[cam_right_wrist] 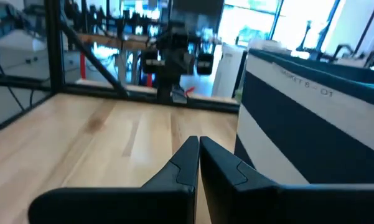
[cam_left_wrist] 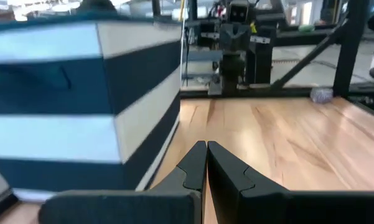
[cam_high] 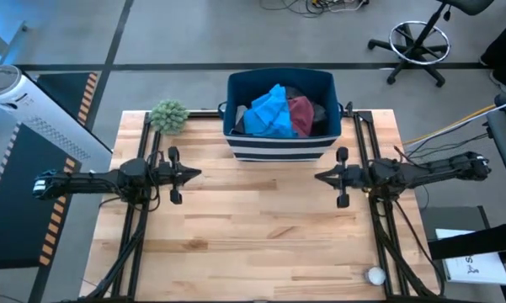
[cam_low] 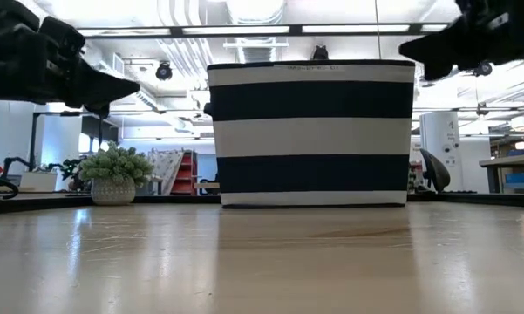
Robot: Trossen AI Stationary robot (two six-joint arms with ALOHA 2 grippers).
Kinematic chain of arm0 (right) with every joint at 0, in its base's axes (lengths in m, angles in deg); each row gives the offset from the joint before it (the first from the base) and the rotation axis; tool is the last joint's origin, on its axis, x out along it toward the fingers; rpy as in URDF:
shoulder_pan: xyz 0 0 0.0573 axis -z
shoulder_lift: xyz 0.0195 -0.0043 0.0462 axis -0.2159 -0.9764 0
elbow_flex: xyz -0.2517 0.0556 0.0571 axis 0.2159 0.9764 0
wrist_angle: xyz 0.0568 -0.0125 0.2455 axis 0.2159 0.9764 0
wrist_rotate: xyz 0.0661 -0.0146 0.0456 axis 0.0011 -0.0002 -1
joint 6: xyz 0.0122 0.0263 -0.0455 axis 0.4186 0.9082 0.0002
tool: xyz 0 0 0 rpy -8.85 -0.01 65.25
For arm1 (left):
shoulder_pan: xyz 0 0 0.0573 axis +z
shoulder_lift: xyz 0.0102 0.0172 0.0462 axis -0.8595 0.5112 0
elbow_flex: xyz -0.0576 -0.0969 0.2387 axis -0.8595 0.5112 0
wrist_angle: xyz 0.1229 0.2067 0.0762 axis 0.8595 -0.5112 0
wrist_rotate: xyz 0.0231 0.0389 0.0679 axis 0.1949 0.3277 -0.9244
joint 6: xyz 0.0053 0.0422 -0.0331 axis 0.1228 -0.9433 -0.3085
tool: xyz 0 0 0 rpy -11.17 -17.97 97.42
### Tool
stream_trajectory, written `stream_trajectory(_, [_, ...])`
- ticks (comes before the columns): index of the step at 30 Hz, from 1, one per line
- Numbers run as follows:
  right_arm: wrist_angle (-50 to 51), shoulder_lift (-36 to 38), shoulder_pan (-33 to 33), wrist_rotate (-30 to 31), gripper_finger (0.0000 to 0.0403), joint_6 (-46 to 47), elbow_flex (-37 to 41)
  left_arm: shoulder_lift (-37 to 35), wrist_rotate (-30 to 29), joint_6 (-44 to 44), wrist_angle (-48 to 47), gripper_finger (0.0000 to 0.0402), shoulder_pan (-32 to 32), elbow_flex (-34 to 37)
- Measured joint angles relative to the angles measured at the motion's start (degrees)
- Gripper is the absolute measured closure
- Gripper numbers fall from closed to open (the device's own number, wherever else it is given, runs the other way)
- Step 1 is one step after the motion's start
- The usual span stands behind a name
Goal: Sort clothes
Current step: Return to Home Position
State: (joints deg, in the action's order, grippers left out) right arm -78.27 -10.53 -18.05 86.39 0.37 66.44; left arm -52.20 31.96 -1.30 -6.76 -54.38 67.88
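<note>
Both claws are pinched together: left gripper (cam_high: 197,174) off the striped bin's (cam_high: 278,148) front-left corner, right gripper (cam_high: 318,178) front-right. Turquoise garment (cam_high: 269,114) and maroon garment (cam_high: 302,114) lie inside.

Robotics lab, wooden desk (cam_high: 261,219) on metal framing, exposed ceiling ducts (cam_low: 188,37), rolling chair (cam_high: 419,39), loose floor cables (cam_high: 320,7)

Turquoise garment (cam_high: 270,114), maroon garment (cam_high: 302,113) inside striped bin (cam_high: 278,151).
</note>
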Motion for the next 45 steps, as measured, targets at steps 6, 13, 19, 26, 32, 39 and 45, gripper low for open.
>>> stream_trajectory(6, [0.7, 9.1, 0.0, 1.1, 0.0403, 0.3, 5.0, -7.1, -2.7, 0.3, -7.2, 0.0402, 0.3, 0.0])
stream_trajectory(13, [9.7, 20.8, 0.0, 3.6, 0.0403, 1.9, 7.1, -12.6, -2.6, 0.3, -11.0, 0.0402, 0.5, -0.4])
stream_trajectory(19, [14.3, 22.2, 0.0, 6.5, 0.0403, 3.0, 6.9, -12.0, -0.5, 0.8, -11.7, 0.0402, 0.5, -0.5])
stream_trajectory(26, [15.6, 22.5, 0.0, 7.1, 0.0403, 4.1, 7.0, -11.6, 2.1, 1.2, -12.2, 0.0402, 0.5, -0.5])
stream_trajectory(32, [15.6, 22.6, 0.0, 8.0, 0.0403, 3.3, 7.0, -11.4, 1.2, 1.1, -12.1, 0.0402, 0.6, -0.5])
stream_trajectory(39, [15.8, 22.1, 0.0, 8.3, 0.0403, 0.9, 7.0, -11.5, 0.3, 1.5, -11.9, 0.0402, 0.6, -0.5])
stream_trajectory(45, [15.9, 22.1, 0.0, 7.4, 0.0403, 0.9, 7.0, -11.4, 0.2, 1.5, -11.9, 0.0402, 0.6, -0.5])
